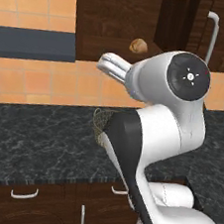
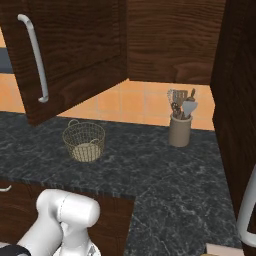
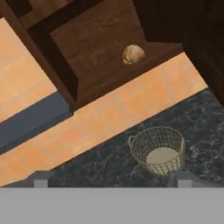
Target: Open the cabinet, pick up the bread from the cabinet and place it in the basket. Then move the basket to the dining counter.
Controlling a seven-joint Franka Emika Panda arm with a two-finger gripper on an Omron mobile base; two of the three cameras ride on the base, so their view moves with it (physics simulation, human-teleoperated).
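The cabinet (image 2: 75, 55) stands open, its door swung out over the black speckled surface (image 2: 165, 170) with the long silver handle (image 2: 35, 57) on its face. The bread (image 3: 133, 54) sits on the cabinet's bottom shelf, close to the front edge; in the left base view it (image 1: 138, 46) shows just above the robot's arm, which covers much of the shelf below it. The basket (image 2: 84, 141) rests on the surface, empty, well in from the front edge and nearer the tiled wall; from the left it (image 1: 100, 124) is mostly hidden behind the arm. The tool (image 3: 109, 179) shows just its two tips, set wide apart and holding nothing, with the basket (image 3: 159, 150) between them. A utensil crock (image 2: 180, 127) stands by the back edge.
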